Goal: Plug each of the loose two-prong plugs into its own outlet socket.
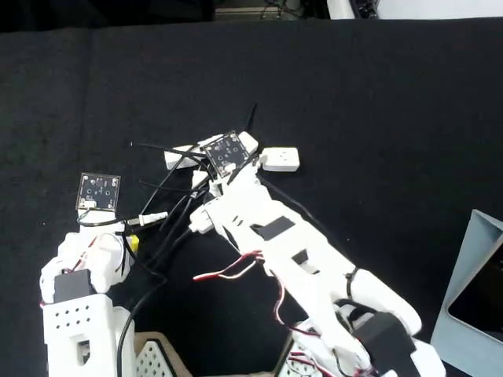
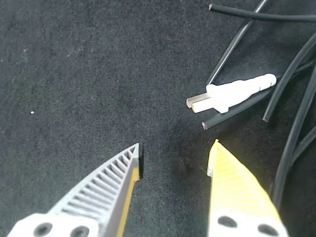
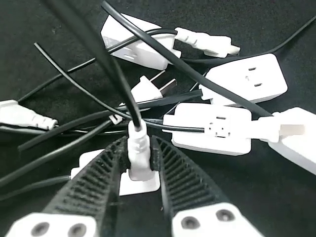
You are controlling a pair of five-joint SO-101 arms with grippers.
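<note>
Fingers (image 3: 98,182) of the right gripper (image 3: 138,144) clamp a white plug (image 3: 139,163) and hold it upright, its black cord (image 3: 126,103) rising from the top. The plug's base rests on a flat outlet (image 3: 143,186) on the black bench (image 1: 377,94). Whether its prongs are seated cannot be told.

Amid the clutter, a square outlet (image 3: 249,76) lies with its two slots facing up. The held plug stands near the square outlet. A long outlet (image 3: 212,129) lies just beside the square outlet, between it and the held plug. A loose plug (image 3: 150,90) also lies near the square outlet, with its two bare prongs turned toward it.

The left gripper (image 2: 175,150) hangs well apart from the square outlet, over bare bench. Its grey and yellow fingers are partly open, with nothing between them. A second loose plug (image 2: 237,91) lies flat just past the yellow fingertip, two prongs bare and its body touching a spread of black cords (image 2: 256,14). This plug, too, is well apart from the square outlet and lies on the left arm's side of it.
</note>
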